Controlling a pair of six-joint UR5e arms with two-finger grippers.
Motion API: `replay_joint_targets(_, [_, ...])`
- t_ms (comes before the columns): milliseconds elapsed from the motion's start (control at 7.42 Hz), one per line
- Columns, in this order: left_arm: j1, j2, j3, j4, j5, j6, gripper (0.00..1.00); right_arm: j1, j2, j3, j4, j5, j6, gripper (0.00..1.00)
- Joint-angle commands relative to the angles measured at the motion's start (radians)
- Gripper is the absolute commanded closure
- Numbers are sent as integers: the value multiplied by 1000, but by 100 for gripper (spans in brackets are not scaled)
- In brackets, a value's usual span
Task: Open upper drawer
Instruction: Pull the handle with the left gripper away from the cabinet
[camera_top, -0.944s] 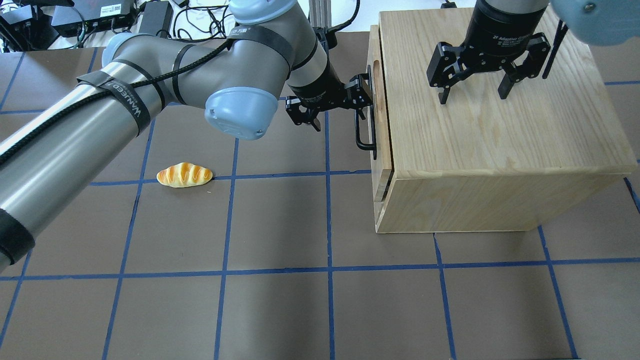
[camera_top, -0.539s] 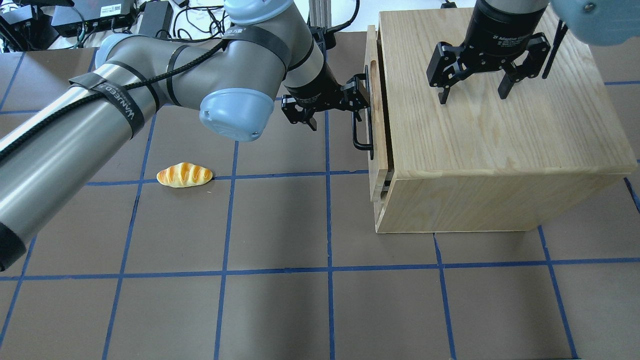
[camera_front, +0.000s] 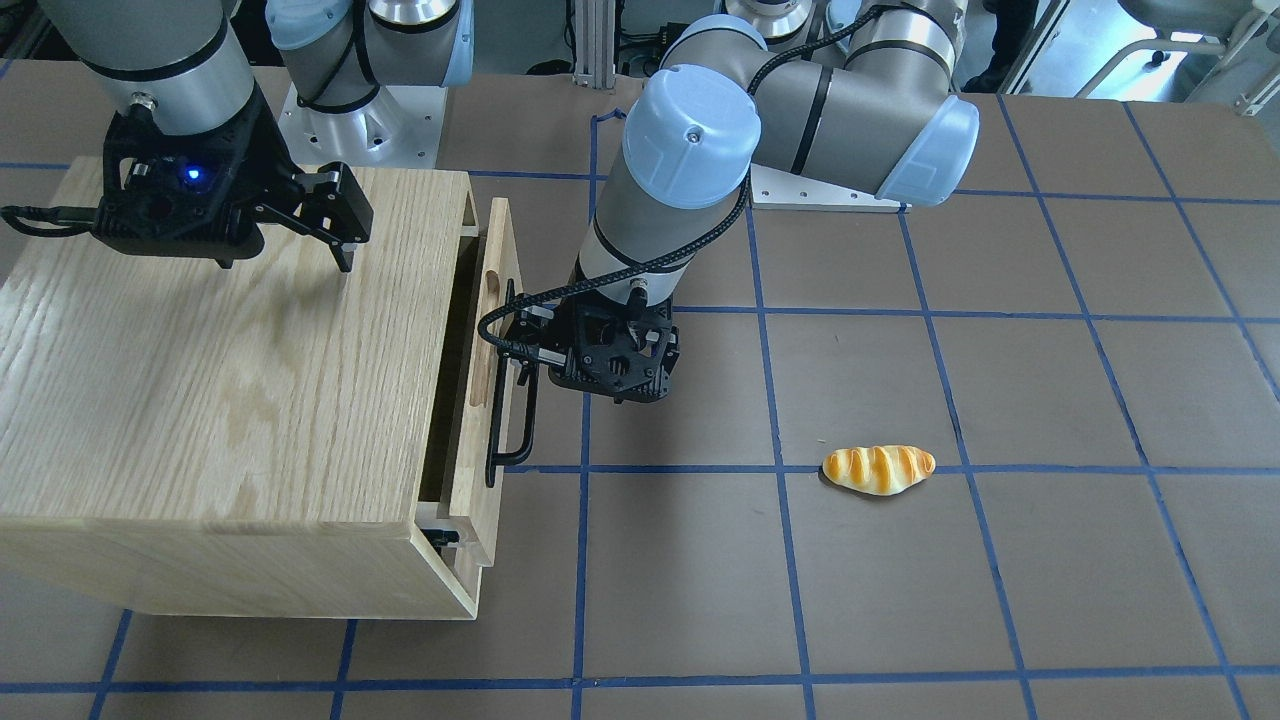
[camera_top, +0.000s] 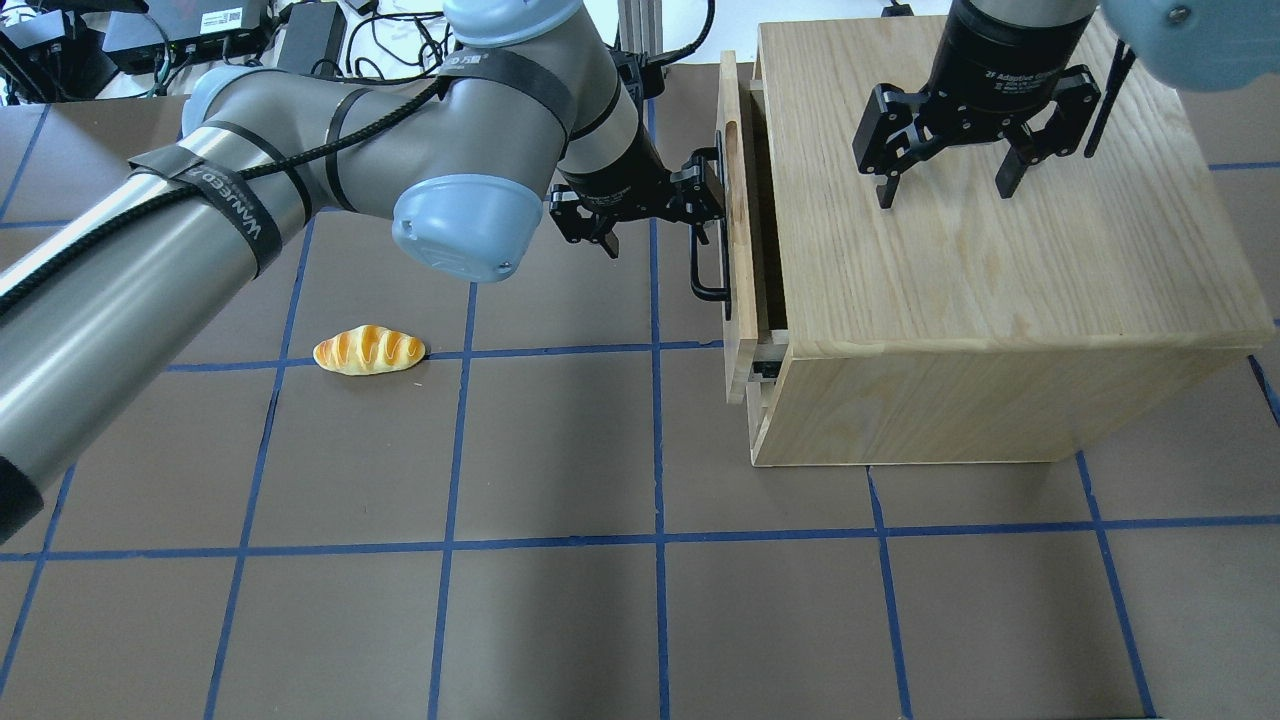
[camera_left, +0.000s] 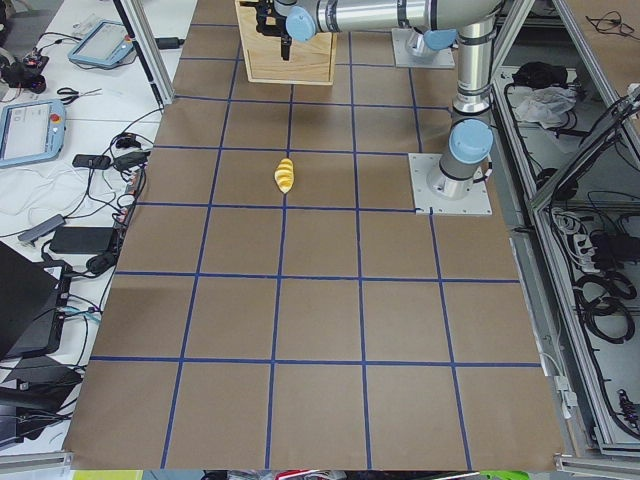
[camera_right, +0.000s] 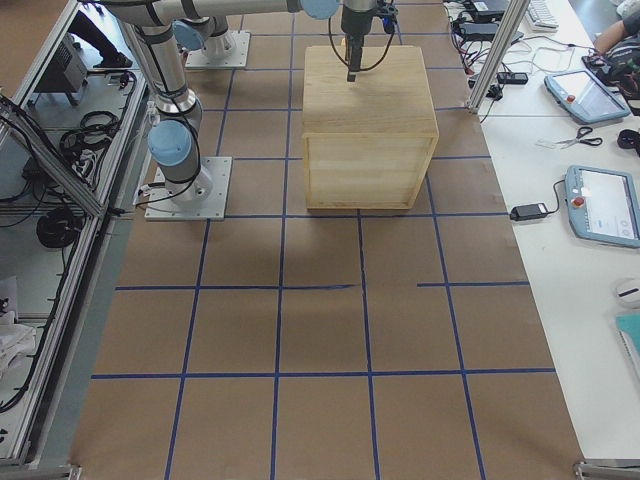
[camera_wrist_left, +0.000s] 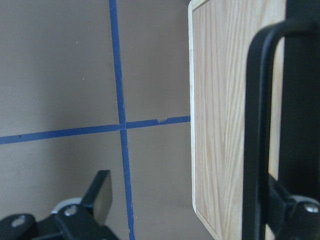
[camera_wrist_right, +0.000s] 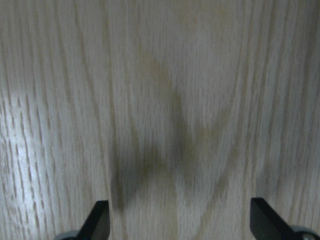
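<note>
The upper drawer (camera_top: 738, 240) is a light oak panel with an oblong slot in its top edge. It stands pulled a few centimetres out of the oak cabinet (camera_top: 1000, 300). It also shows in the front-facing view (camera_front: 492, 300) and the left wrist view (camera_wrist_left: 220, 125). My left gripper (camera_top: 655, 228) is open, with one finger hooked behind the black bar handle (camera_top: 708, 275), which also shows in the left wrist view (camera_wrist_left: 254, 140). My right gripper (camera_top: 947, 190) is open and empty, its fingertips (camera_wrist_right: 100, 212) just above the cabinet top (camera_wrist_right: 160, 100).
A toy bread roll (camera_top: 368, 350) lies on the brown mat left of the cabinet, also in the front-facing view (camera_front: 878, 469). A drawer rail shows at the drawer's near corner (camera_top: 766, 368). Cables and electronics (camera_top: 200, 35) lie at the table's far left edge.
The upper drawer has slid out to the left, widening the gap to the cabinet. My left gripper moved left with the handle. The right gripper has not moved.
</note>
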Motion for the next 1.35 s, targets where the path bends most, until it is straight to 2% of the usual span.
replay_joint_targets(0, [17,7,0,-10,1,12,0,-1,0,-1,0,0,0,0])
replay_joint_targets(1213, [94,56,-40,-58,1,140,0,0,0,-1,0,0,0,0])
